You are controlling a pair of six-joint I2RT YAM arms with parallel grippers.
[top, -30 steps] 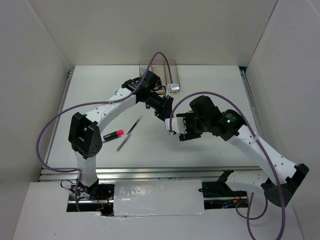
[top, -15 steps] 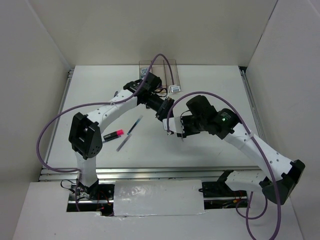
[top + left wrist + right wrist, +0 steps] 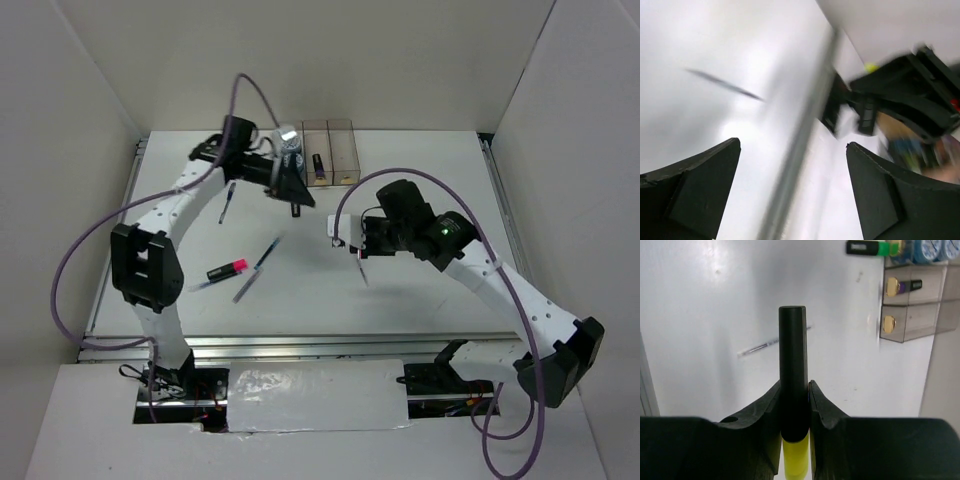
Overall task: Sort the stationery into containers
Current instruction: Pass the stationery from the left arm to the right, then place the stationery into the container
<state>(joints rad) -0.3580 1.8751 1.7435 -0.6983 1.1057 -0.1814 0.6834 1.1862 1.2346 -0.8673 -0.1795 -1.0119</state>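
Lying nearest the arm bases, toward the near-left corner of the worktop (image 3: 420,300), is a pink-capped highlighter (image 3: 228,268). A thin pen (image 3: 245,288) sits just beside its cap on the near side, and a second pen (image 3: 268,252) angles away just past it. Farther in, over the middle of the worktop, the right gripper (image 3: 793,390) is clenched on a black highlighter with a yellow cap (image 3: 792,350). The barrel stands out beyond the fingertips, the cap sits back between them, and the whole thing is held above the surface. Beyond it and to the left, the left gripper (image 3: 293,195) hangs released, its fingers (image 3: 695,195) spread wide with nothing between them (its wrist view is badly smeared). A third pen (image 3: 227,203) lies toward the far-left, beside that arm. At the far edge stand the three joined clear boxes (image 3: 343,150). The left one holds tape rolls (image 3: 930,250), the middle one a purple-capped highlighter (image 3: 903,286), and the right one a yellowish end (image 3: 888,324) I cannot identify. A green-capped highlighter (image 3: 871,247) lies on the worktop just beside the tape-roll box.
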